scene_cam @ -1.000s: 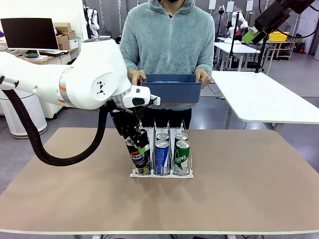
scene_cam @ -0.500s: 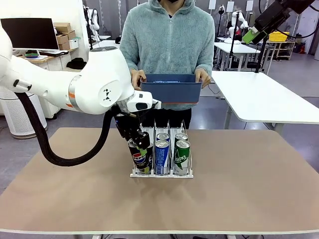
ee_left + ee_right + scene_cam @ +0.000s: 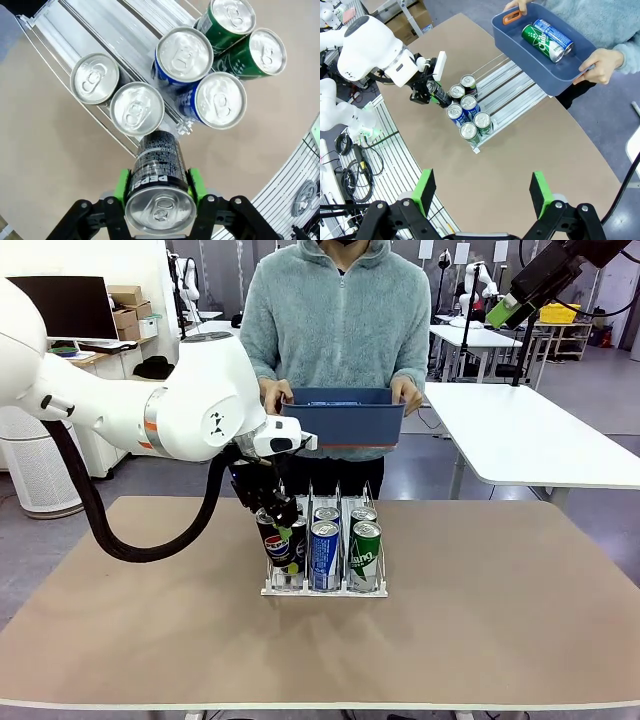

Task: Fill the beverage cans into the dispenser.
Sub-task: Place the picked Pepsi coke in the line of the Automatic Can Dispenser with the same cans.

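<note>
While the person [image 3: 340, 330] at the far side holds a dark-blue bin [image 3: 520, 56] with two cans lying in it, a green one [image 3: 536, 38] and a blue one [image 3: 554, 34], the dispenser [image 3: 325, 591] on the desk [image 3: 500, 640] carries six upright cans. Two blue cans [image 3: 184, 55] stand in the middle lane and two green cans [image 3: 231, 17] in one outer lane. Two more [image 3: 95, 78] stand in the other outer lane, their colour not readable from their tops. A seventh, the black Pepsi can [image 3: 156, 160], is clenched between the green pads [image 3: 121, 184] of the left tool [image 3: 158, 192]. It is tilted, its lower end at the front edge of that last lane, close beside the front can there; whether they touch cannot be told. The right tool [image 3: 482, 192] hangs high over the desk, fingers spread wide, nothing between them.
</note>
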`<action>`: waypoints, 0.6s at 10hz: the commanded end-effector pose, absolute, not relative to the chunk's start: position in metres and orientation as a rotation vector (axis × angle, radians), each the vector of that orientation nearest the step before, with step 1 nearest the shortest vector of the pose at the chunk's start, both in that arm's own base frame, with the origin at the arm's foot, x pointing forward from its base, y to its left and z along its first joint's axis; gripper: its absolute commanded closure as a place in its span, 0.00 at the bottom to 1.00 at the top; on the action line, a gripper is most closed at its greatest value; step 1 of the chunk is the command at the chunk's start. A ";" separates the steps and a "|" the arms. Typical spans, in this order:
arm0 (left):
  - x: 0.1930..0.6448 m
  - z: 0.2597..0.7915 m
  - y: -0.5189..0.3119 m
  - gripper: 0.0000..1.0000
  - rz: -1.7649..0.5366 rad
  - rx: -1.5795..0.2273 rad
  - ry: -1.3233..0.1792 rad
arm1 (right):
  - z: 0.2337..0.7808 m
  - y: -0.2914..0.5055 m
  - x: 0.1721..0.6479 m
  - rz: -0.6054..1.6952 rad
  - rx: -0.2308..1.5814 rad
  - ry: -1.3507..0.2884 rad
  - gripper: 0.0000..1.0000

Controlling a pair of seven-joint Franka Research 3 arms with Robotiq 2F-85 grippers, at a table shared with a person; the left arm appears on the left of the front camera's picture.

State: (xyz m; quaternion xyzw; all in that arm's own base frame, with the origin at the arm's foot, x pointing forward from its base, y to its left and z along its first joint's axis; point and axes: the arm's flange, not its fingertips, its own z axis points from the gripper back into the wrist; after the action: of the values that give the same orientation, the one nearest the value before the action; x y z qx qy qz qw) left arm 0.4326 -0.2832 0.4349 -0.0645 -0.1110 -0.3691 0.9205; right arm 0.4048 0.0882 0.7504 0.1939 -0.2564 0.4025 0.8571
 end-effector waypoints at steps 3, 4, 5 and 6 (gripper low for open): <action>0.461 0.416 -0.295 0.42 -0.782 -0.126 -0.231 | 0.749 0.088 0.405 0.847 0.410 -0.534 0.00; 0.459 0.409 -0.298 0.42 -0.806 -0.123 -0.210 | 0.749 0.088 0.405 0.847 0.410 -0.534 0.00; 0.456 0.404 -0.302 0.42 -0.816 -0.112 -0.190 | 0.749 0.088 0.405 0.847 0.410 -0.534 0.00; 0.455 0.399 -0.306 0.42 -0.827 -0.099 -0.169 | 0.749 0.088 0.405 0.847 0.410 -0.534 0.00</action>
State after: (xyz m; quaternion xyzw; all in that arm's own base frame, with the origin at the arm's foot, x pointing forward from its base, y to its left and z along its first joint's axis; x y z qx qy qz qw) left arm 0.4497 -0.3009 0.3962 -0.0599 -0.0773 -0.3896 0.9158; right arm 0.4048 0.0883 0.7504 0.1938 -0.2564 0.4026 0.8571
